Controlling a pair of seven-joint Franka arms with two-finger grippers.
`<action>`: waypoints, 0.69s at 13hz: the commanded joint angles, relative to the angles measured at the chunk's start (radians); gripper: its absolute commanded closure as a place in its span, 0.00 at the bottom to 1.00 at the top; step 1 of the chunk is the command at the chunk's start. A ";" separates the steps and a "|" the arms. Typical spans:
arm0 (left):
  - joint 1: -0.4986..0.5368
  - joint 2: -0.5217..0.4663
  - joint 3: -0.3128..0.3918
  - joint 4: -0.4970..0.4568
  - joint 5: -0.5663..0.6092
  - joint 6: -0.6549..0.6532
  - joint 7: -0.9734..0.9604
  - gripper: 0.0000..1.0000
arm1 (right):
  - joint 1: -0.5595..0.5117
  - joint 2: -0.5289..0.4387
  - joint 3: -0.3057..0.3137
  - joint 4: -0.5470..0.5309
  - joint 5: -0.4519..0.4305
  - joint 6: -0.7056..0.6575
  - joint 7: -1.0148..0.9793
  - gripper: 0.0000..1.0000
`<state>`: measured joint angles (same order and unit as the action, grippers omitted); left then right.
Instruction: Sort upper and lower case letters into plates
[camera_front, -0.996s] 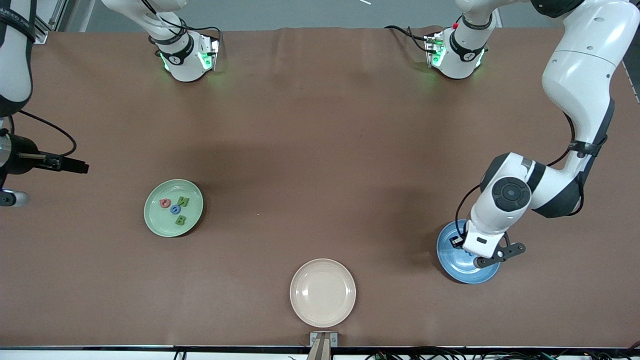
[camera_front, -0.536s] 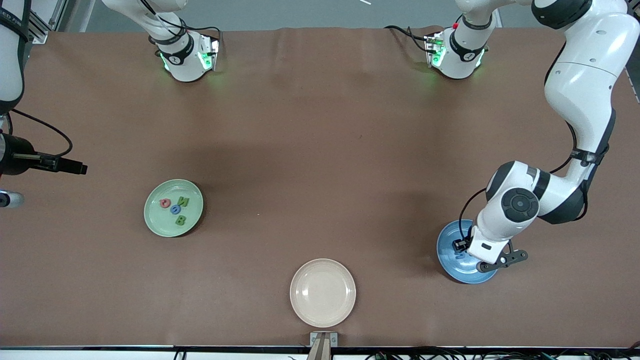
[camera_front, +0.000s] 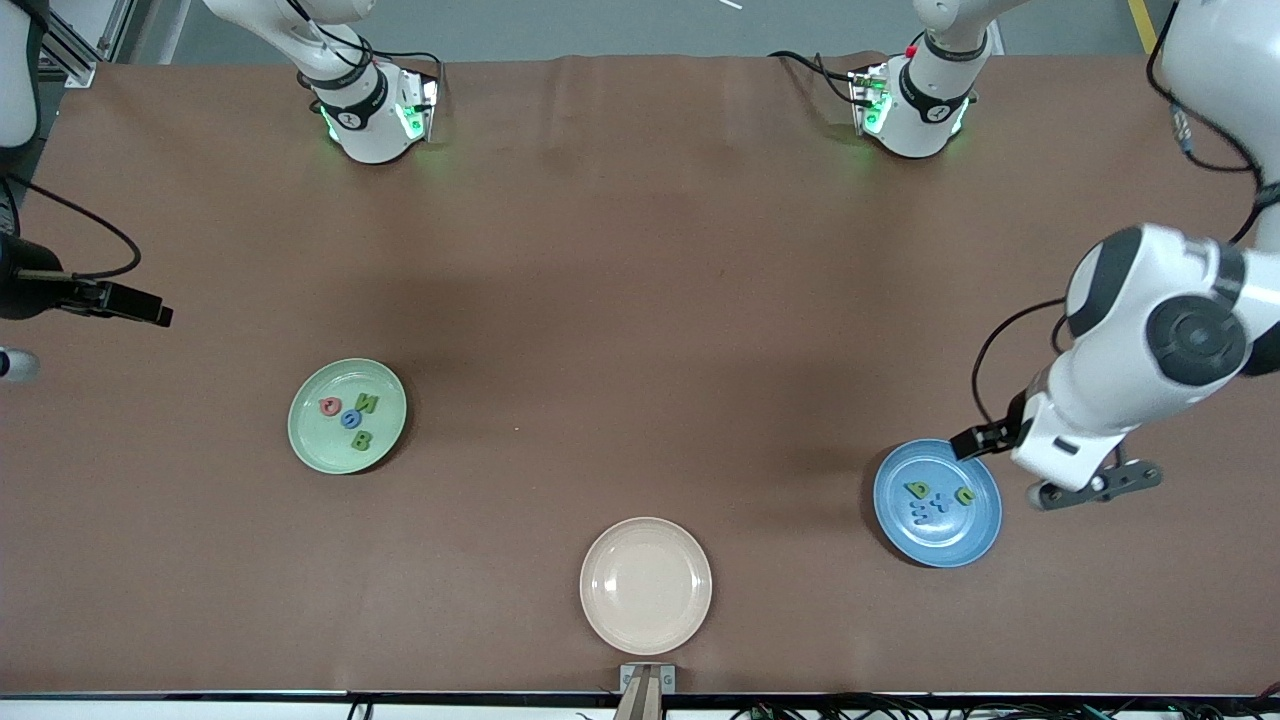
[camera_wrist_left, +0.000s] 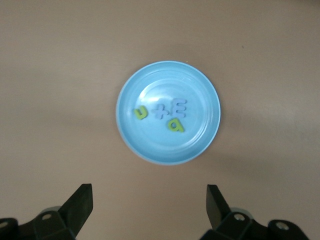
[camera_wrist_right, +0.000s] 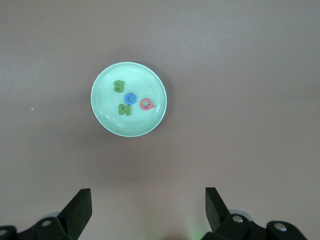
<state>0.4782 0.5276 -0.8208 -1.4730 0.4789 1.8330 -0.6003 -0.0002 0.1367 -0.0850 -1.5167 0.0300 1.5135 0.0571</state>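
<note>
Blue plate (camera_wrist_left: 168, 112) below my left gripper (camera_wrist_left: 148, 210), jaws spread, empty: four small letters (camera_wrist_left: 162, 114), seemingly complete. Right gripper (camera_wrist_right: 147, 210) spread, waiting. Risk: nudging plate.

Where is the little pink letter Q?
The small pink-red letter Q lies in the pale green round plate toward the right arm's end of the table, beside the blue G.

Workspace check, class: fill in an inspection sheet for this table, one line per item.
Surface: brown table, bare between the plates.
Job's things: green plate holds B, N, G, Q; blue plate holds u, x, m, p.
Clutter: empty beige plate, nearest the front camera.
Grippers: left gripper open above the blue plate; right gripper open off to one side of the green plate.
Cables: black leads on both arms.
Surroundings: nothing seen.
</note>
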 joint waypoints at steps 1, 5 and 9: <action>0.019 -0.095 -0.021 0.031 -0.037 -0.120 0.084 0.00 | -0.001 -0.156 0.002 -0.210 0.008 0.108 -0.057 0.00; 0.019 -0.179 -0.032 0.097 -0.046 -0.285 0.232 0.00 | -0.004 -0.229 0.002 -0.235 0.002 0.082 -0.063 0.00; 0.011 -0.277 -0.052 0.097 -0.117 -0.325 0.302 0.00 | -0.004 -0.288 0.004 -0.237 -0.001 0.039 -0.063 0.00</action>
<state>0.4855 0.3077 -0.8734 -1.3670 0.4063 1.5253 -0.3435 -0.0006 -0.0934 -0.0847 -1.7123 0.0295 1.5568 0.0075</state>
